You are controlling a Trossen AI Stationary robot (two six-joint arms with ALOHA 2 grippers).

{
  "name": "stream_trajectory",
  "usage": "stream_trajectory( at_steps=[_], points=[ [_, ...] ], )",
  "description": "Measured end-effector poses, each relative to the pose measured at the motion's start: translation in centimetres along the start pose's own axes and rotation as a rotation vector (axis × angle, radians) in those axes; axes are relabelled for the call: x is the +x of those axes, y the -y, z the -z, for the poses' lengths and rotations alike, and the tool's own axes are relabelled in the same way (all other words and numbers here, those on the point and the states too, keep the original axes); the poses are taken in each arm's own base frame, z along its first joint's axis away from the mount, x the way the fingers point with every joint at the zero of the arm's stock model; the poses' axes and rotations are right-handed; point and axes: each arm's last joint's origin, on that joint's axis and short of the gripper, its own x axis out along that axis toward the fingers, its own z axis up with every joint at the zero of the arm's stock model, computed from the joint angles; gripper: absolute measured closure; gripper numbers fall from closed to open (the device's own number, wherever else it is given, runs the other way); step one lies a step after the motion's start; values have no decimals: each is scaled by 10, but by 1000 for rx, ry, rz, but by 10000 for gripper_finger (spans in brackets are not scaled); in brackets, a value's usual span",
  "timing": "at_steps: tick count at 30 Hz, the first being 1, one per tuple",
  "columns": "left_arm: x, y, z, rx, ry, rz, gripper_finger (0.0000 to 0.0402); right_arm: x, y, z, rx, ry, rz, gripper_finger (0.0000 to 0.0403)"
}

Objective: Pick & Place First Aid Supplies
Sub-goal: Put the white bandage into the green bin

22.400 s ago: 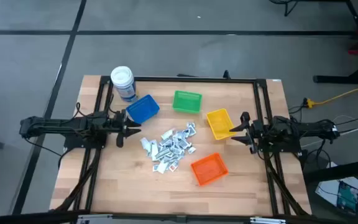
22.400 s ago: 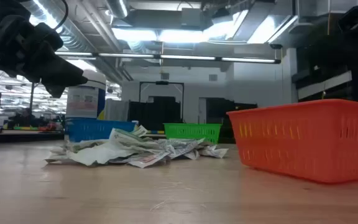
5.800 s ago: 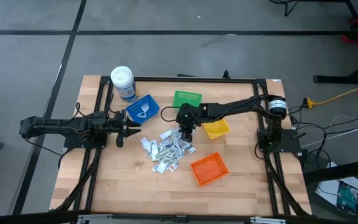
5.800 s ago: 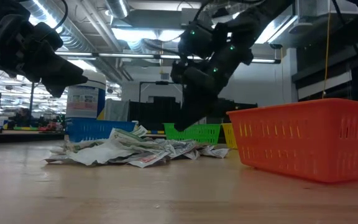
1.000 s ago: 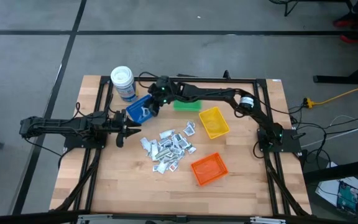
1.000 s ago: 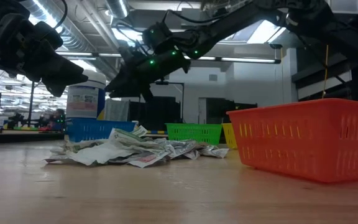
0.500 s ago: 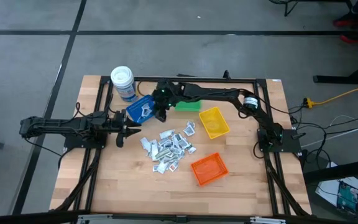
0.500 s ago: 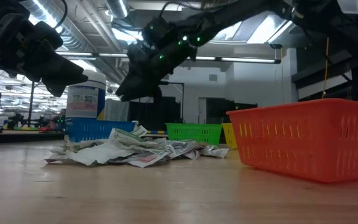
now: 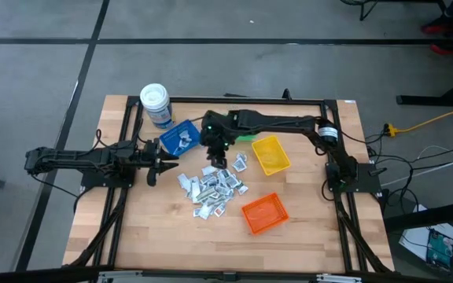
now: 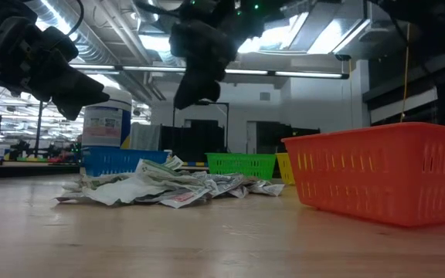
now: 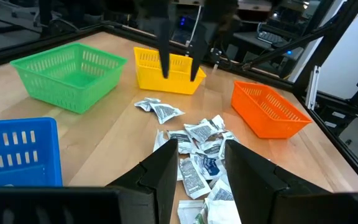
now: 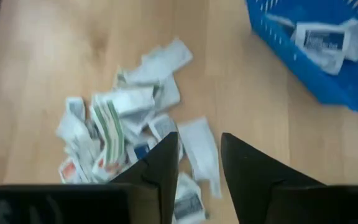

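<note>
White and silvery paper packets [image 9: 213,189] heaped mid-table; some lie in the blue plastic bin [image 9: 181,138]. Right gripper [image 9: 217,157] hovers above the heap, fingers apart, empty. Left gripper [image 9: 170,163] waits alongside, fingers apart.

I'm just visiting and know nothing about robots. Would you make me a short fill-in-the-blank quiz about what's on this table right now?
1. The right gripper hovers above the pile of packets, its fingers ____.
2. The only bin that already holds packets is the ____ bin.
3. The bin nearest the table's front edge is the ____ bin.
4. The left gripper waits at the table's ____ side.

Missing words: open; blue; orange; left
</note>
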Motion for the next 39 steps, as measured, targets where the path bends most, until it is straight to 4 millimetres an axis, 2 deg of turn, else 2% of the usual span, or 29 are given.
stream_trajectory(
  at_steps=[3,8,11,16,23,31,39],
  points=[
    [0,0,0,0,0,0,274,3,-6,8,-22,-45,23,288],
    [0,0,0,0,0,0,274,24,-14,34,-16,-130,2,296],
    [0,0,0,0,1,0,274,33,-18,44,-53,-124,-5,300],
    [0,0,0,0,0,0,274,43,-19,52,-149,-115,-7,302],
    [0,0,0,0,0,0,274,57,-10,63,-279,-81,84,302],
    [0,0,0,0,0,0,274,72,-8,83,-292,-89,83,302],
    [0,0,0,0,0,0,274,74,-5,81,-312,-62,159,302]
  ],
)
